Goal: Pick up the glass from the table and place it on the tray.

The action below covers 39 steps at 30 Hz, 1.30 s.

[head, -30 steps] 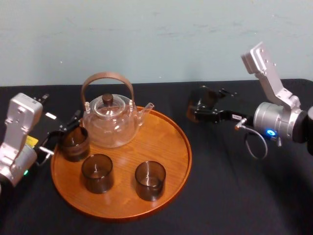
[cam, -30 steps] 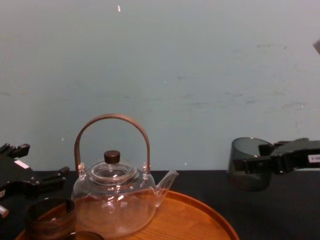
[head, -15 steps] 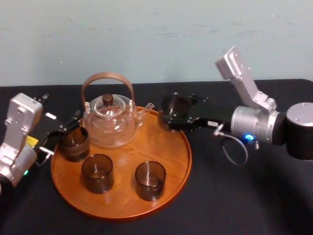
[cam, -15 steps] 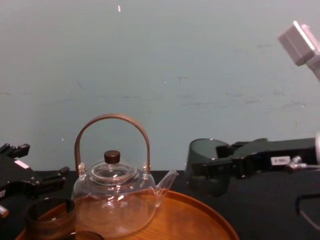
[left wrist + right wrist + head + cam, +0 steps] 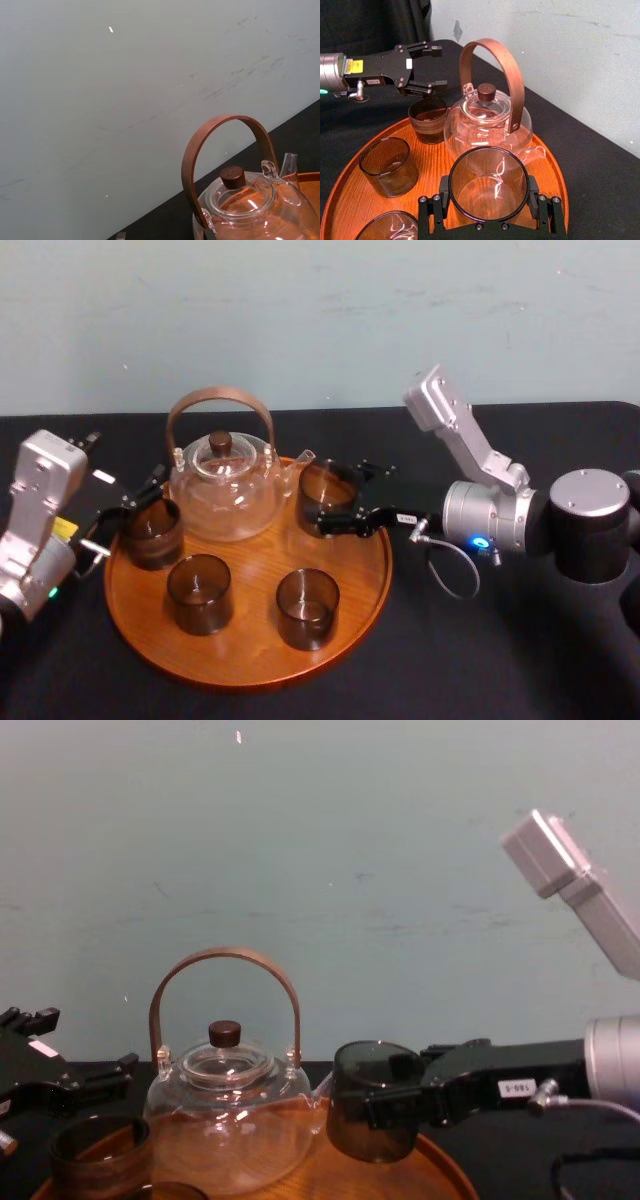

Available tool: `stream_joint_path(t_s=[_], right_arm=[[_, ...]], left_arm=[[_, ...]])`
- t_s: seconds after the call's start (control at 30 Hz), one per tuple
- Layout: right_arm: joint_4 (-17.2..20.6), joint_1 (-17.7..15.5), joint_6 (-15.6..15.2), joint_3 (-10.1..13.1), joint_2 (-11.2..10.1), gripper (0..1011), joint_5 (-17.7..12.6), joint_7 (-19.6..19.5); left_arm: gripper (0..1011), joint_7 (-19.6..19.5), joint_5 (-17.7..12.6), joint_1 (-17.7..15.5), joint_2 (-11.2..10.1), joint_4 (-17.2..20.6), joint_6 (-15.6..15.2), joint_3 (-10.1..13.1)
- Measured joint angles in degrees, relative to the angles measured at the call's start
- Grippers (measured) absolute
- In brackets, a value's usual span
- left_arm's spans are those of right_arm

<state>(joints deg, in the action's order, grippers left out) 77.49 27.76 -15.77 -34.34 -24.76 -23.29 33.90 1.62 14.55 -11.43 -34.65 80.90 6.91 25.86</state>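
Black cloth-covered table (image 5: 520, 660) underneath everything. Upon it, a large round orange-brown wooden tray (image 5: 252, 575) with visible grain and a low raised rim. At the tray's back, a clear glass teapot (image 5: 222, 490) with an arched brown handle and a dark knob on the lid. Reaching in over the tray's back right part, the right gripper (image 5: 330, 498), black fingers clamped on either side of a small straight-sided tumbler of smoky brown-grey see-through glass (image 5: 350, 1090), upright, open mouth up, just beside the teapot's spout. The base is held clear of the wood. At the tray's left edge, the left gripper (image 5: 432, 67), fingers apart, near the back one of three more smoky tumblers (image 5: 199, 592) standing upright on the tray.
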Motion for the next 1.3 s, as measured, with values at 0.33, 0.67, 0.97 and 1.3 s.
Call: stream_joint_path(t_s=[0.33, 0.67, 0.97, 1.3], right_arm=[[-2.95, 0.18, 1.52, -1.19, 1.05, 903, 1.04, -0.70], [-5.25, 0.22, 2.12, -1.66, 1.81, 903, 1.89, -0.67], [-7.05, 0.16, 2.30, -1.71, 2.55, 903, 2.27, -0.48], [-8.23, 0.18, 2.34, -1.45, 3.18, 903, 2.42, -0.47]], left_arm=[[1001, 0.00, 0.00, 0.00, 0.00, 0.00, 0.00, 0.00], [1001, 0.00, 0.00, 0.00, 0.00, 0.00, 0.00, 0.00], [1002, 0.00, 0.00, 0.00, 0.00, 0.00, 0.00, 0.00], [1001, 0.00, 0.00, 0.00, 0.00, 0.00, 0.00, 0.00]])
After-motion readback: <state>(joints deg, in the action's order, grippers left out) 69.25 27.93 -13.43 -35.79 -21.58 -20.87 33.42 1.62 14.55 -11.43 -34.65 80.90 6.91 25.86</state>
